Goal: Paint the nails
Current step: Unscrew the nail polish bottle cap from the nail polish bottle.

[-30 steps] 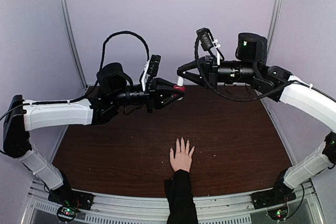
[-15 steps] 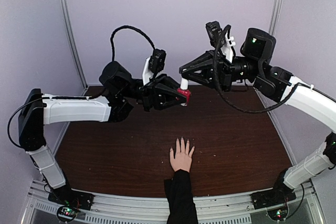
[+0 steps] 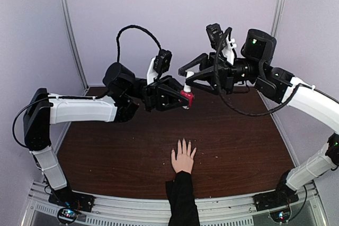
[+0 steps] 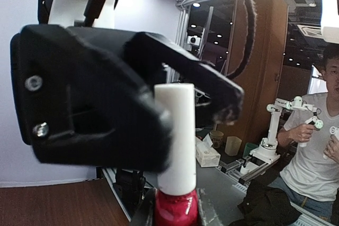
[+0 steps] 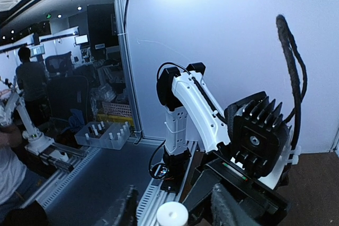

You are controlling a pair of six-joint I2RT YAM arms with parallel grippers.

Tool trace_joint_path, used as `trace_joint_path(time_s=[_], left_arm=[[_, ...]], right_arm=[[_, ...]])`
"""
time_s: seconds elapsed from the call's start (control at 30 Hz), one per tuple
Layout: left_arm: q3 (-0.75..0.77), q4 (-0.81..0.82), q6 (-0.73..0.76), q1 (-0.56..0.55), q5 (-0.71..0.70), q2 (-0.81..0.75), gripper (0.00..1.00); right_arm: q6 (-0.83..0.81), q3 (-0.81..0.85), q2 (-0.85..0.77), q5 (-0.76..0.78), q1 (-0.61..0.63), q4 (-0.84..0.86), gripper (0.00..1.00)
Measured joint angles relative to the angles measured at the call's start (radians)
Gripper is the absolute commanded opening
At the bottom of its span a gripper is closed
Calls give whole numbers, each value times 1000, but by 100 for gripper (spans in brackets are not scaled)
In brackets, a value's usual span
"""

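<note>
**Bottle held up between my two grippers, hand waiting on the desk**

The brown desk [image 3: 238, 141] lies below me. My left arm [image 3: 79, 110] and my right arm [image 3: 312, 101] both reach in over its far half and meet in the air near the middle, well above the wood.

A pale human hand [image 3: 183, 160] lies flat on the desk close to the near edge, about midway between my two bases. Its fingers point away from me and are slightly fanned, and a black sleeve [image 3: 183, 199] covers the wrist.

My left gripper [image 3: 183, 99] is pressed together on a small red bottle [image 4: 176, 209], pinching its body and holding it upright. The bottle's tall white cap [image 4: 175, 136] stands clear above my fingers.

My right gripper [image 3: 186, 78] comes in from the other side with its jaws spread. The cap stands between them, and my right wrist camera shows a gap on either side of it, so they are not gripping it.

The nails [image 3: 183, 141] are at the tips of the hand's fingers, on the desk and well apart from the bottle. They are too small for me to tell whether they are bare or red.
</note>
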Motion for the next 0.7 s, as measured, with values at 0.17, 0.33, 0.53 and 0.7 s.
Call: trace_joint_path(time_s=[0.17,0.33,0.53,0.7], left_arm=[[-29,-122,98,11,-50,-47,0],[-94,-240,225,37,-160,-122,0],[-137,-513,457,42,-406,-234,0],[-158,-658,581,37,-620,-289,0]], right_arm=[[-20,1,0,45,-2,-51,74],[-40,1,-5,142,-7,-110,82],[-50,1,-23,399,-17,-199,83],[-26,1,-27,577,-24,-223,81]])
